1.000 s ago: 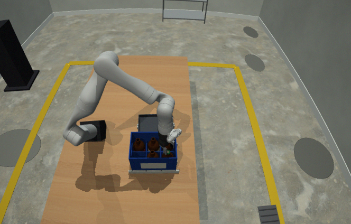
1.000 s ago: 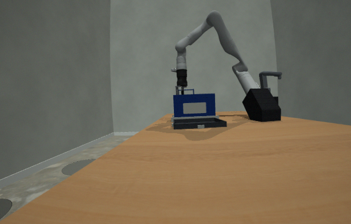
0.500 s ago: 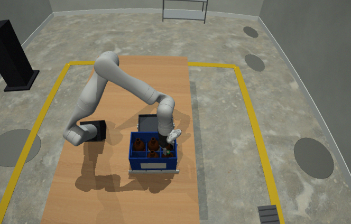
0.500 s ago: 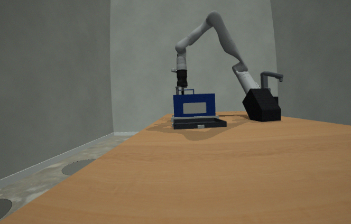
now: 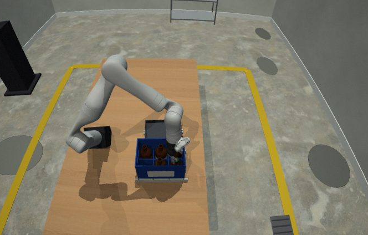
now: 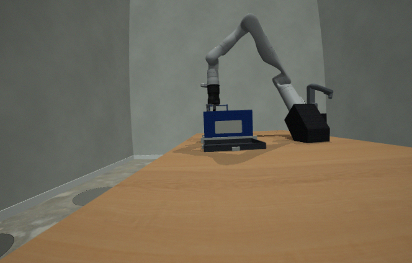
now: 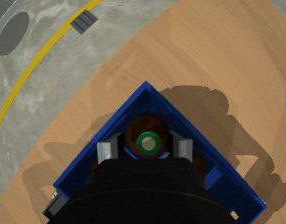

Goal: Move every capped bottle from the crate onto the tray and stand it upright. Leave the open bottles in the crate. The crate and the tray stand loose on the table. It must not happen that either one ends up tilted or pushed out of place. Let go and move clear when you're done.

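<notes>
Top view, left to right: black arm base (image 5: 105,135) on the wooden tabletop (image 5: 115,204); the grey arm (image 5: 138,90) arches over to the blue crate (image 5: 159,170), which is divided into compartments. Brown bottles in the crate: one in the rear-left cell (image 5: 146,151), one in the rear-middle cell (image 5: 160,151), one in the front-middle cell (image 5: 159,161); whether these are capped or open cannot be told from here. In the front-right cell stands a brown bottle with a green cap (image 5: 176,160), directly under the wrist. Dark tray (image 5: 154,128) lies just behind the crate, partly hidden by the forearm. Wrist view: gripper (image 7: 147,148) pointing straight down into a crate corner cell, fingers on either side of the green-capped bottle (image 7: 147,141), a gap visible on each side. Jaws fully open, nothing gripped. Exterior view: gripper (image 6: 213,105) has its tips at the crate's (image 6: 228,124) top rim, and the tray (image 6: 234,144) lies in front of the crate.
</notes>
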